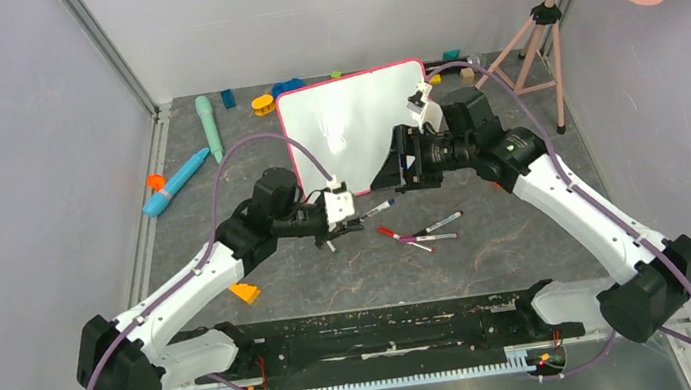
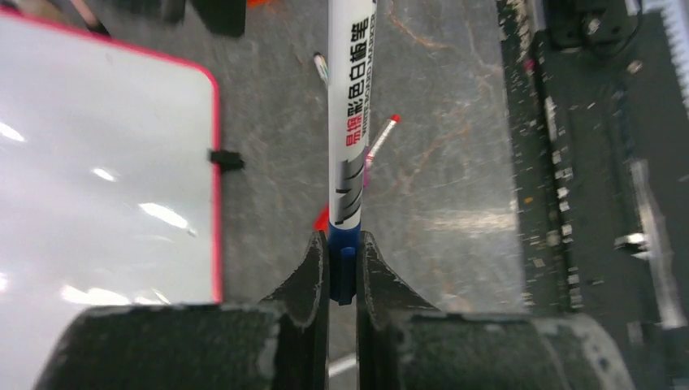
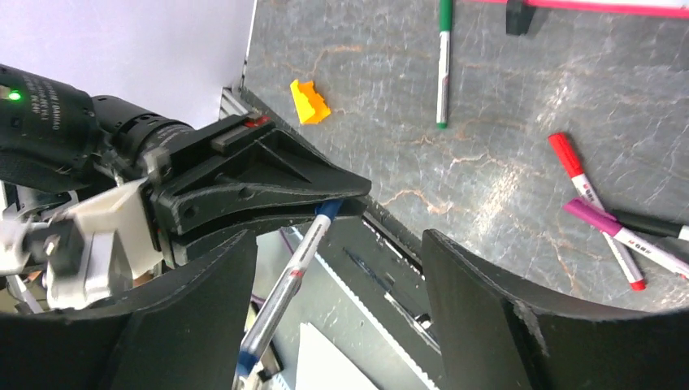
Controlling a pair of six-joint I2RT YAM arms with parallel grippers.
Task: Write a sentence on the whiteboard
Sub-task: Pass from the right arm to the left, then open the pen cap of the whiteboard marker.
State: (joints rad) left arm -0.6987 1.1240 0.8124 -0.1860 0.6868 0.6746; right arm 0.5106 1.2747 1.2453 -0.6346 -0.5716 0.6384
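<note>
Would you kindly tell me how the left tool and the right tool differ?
The left tool is shut on a blue marker; the right tool is open and empty. The left tool points rightward, the right tool leftward. Both are black and hang near the whiteboard.

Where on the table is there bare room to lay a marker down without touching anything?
Bare tabletop lies between the orange block and the loose markers, along the black rail. Another patch lies between those markers and the right arm. It is crowded behind the whiteboard, where toys line the far edge.
</note>
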